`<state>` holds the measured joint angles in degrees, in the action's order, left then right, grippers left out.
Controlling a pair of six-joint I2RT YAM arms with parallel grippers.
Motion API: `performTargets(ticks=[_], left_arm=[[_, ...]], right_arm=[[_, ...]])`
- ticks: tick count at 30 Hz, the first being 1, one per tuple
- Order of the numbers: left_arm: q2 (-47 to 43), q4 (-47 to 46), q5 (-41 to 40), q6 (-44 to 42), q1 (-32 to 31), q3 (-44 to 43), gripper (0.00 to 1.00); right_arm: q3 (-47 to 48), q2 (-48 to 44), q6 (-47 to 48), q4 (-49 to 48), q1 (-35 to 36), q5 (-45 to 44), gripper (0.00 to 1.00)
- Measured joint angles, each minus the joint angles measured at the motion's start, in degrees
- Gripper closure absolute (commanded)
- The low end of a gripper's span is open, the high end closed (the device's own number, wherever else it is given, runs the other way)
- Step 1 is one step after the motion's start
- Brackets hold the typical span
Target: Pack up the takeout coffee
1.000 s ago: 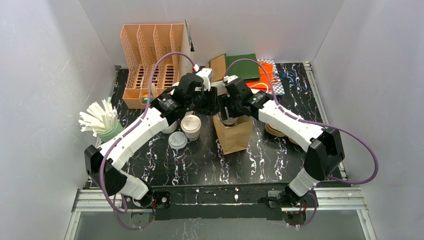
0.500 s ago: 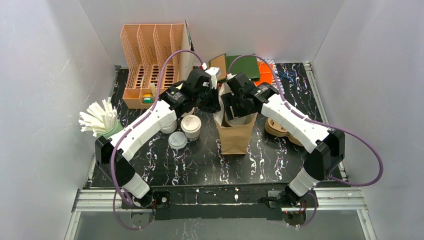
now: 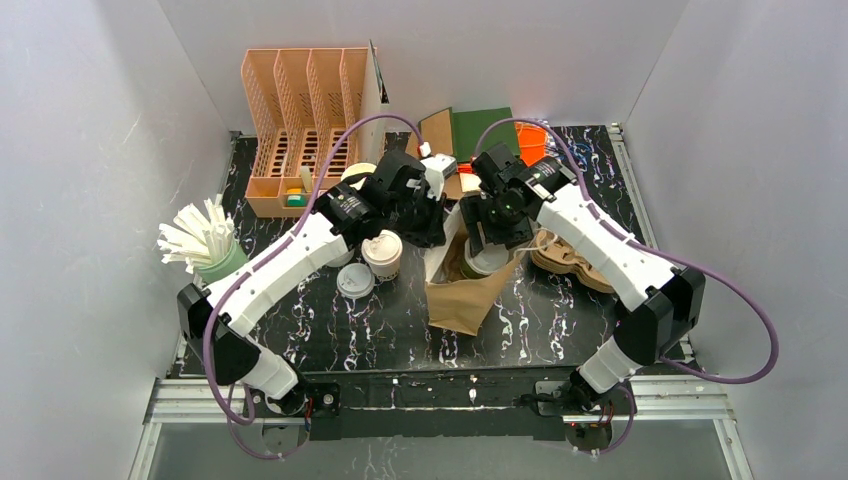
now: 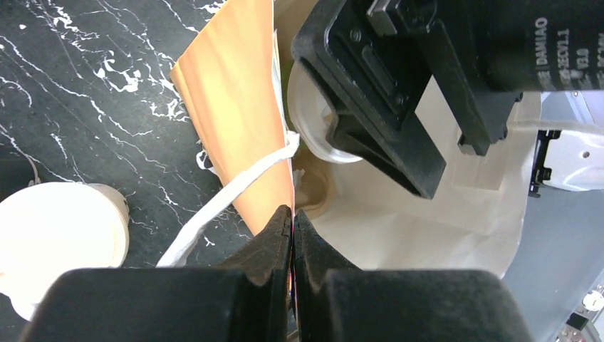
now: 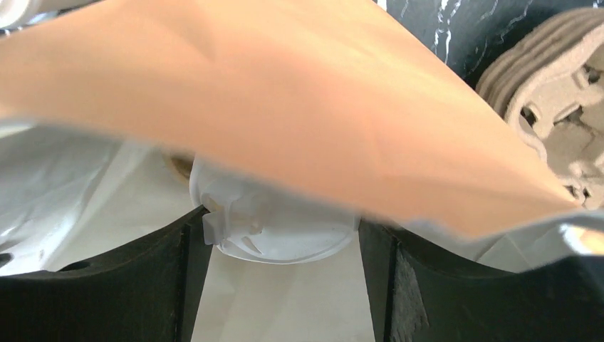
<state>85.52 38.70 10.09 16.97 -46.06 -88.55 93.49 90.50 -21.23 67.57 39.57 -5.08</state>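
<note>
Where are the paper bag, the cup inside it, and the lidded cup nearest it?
Paper bag [image 3: 462, 300]: top view, its near wall.
Cup in bag [image 5: 278, 231]: right wrist view, its white lid.
Nearest cup [image 3: 382, 246]: top view, its lid.

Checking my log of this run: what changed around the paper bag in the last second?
The left gripper closed on the rim of the paper bag, and the bag tipped to a slant. The right gripper, holding a lidded cup at the bag's mouth, shifted right. The two cups left of it and the straws stayed put.
</note>
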Motion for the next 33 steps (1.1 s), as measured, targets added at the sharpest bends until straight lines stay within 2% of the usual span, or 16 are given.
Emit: performTargets(ticks=[8, 15, 22, 33], left_arm=[[2.14, -3.28, 2.27, 1.36, -0.2, -0.28, 1.0], [2.89, -9.75, 2.32, 3.74, -0.26, 2.21, 1.0], [3.56, -13.09, -0.26, 4.2, -2.56, 2.58, 1.0], [3.54, -15.15, -0.59, 1.81, -2.89, 3.45, 1.0]], right_arm=[[-4.42, -1.62, 0.0, -1.31, -1.99, -2.75, 0.67], [-10.45, -2.38, 0.68, -9.4, -2.1, -6.49, 0.66], [-10.64, -1.97, 1.07, -12.44, -2.49, -8.57, 0.66], [-10.23, 0.61, 1.7, -16.0, -2.86, -9.75, 0.66]])
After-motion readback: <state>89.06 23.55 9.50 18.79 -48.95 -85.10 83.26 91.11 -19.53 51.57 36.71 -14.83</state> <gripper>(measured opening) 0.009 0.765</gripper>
